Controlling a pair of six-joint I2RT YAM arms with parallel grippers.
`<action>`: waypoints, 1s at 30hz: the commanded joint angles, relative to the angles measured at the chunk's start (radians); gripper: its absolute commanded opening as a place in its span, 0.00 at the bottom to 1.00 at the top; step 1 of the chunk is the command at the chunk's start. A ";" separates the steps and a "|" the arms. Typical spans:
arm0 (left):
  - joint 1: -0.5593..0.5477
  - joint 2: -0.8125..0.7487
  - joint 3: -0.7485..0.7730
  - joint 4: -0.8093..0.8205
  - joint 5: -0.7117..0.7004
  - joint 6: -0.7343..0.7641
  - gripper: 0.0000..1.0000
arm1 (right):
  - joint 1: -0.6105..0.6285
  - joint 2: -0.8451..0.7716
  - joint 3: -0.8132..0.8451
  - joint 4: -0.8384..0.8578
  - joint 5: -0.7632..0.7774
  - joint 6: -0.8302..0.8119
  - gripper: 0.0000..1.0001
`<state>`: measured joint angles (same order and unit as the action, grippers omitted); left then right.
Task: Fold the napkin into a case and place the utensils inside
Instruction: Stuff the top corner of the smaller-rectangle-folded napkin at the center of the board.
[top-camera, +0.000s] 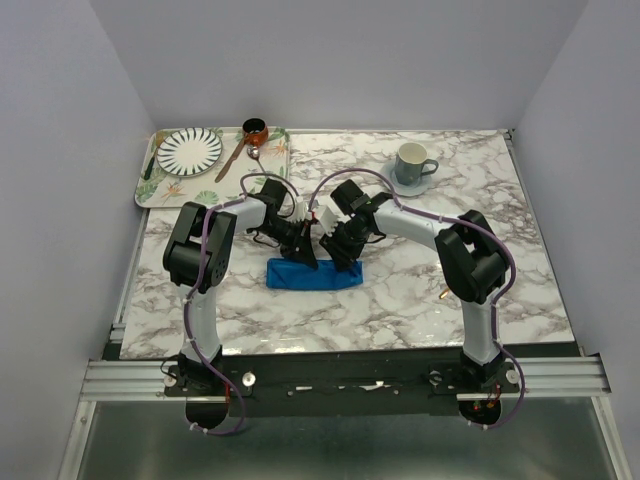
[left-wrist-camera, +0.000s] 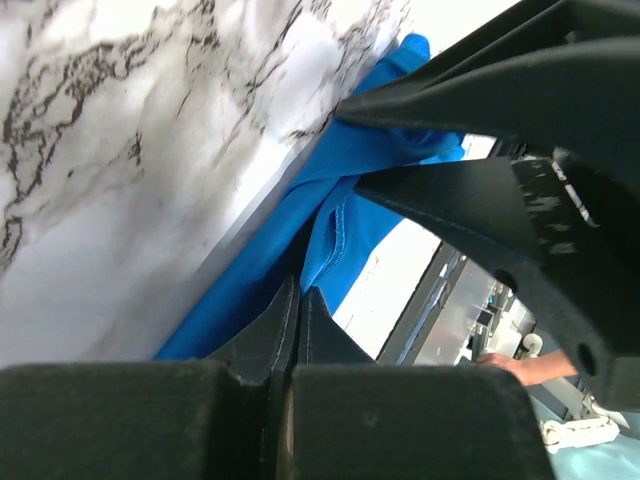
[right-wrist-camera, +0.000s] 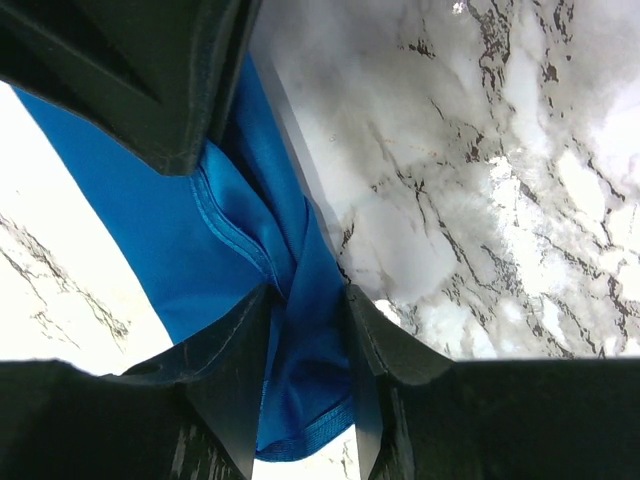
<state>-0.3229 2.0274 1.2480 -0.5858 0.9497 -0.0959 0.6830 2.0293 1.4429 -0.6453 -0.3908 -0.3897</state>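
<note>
Midway across the white, grey-veined marble table (top-camera: 400, 300), well clear of every edge, lies the bright royal-blue cloth napkin (top-camera: 315, 274), folded into a narrow long strip that runs left to right. Bare marble is open in front of it toward the near edge and out to both sides. The left gripper (top-camera: 308, 262) comes down on the strip's left half and the right gripper (top-camera: 345, 262) on its right half, the two close together over the cloth. In the left wrist view the left gripper (left-wrist-camera: 302, 295) is clenched, fingers pressed together with a hemmed fold of the napkin (left-wrist-camera: 345, 225) running into their tips. In the right wrist view the right gripper (right-wrist-camera: 305, 300) grasps a bunched ridge of napkin (right-wrist-camera: 215, 240) that fills the gap between its fingers. At the far left corner a leaf-patterned tray (top-camera: 200, 190) carries a striped plate (top-camera: 189, 150), a small brown pot (top-camera: 255, 130) and a brown-handled spoon (top-camera: 238, 155). Far right, a grey-green cup (top-camera: 410, 162) stands on a saucer (top-camera: 425, 185).
</note>
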 joint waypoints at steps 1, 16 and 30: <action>-0.004 -0.027 0.036 0.027 0.023 -0.011 0.00 | 0.016 0.032 0.001 -0.005 -0.033 -0.031 0.42; 0.016 0.099 0.015 0.052 -0.017 -0.042 0.00 | 0.013 -0.029 0.000 0.018 -0.010 -0.028 0.54; 0.018 0.125 -0.039 0.109 -0.035 -0.123 0.00 | -0.114 -0.171 0.068 -0.134 -0.005 0.169 0.44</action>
<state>-0.3069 2.1052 1.2476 -0.5159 1.0016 -0.2134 0.6075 1.9335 1.5215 -0.6922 -0.4023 -0.2779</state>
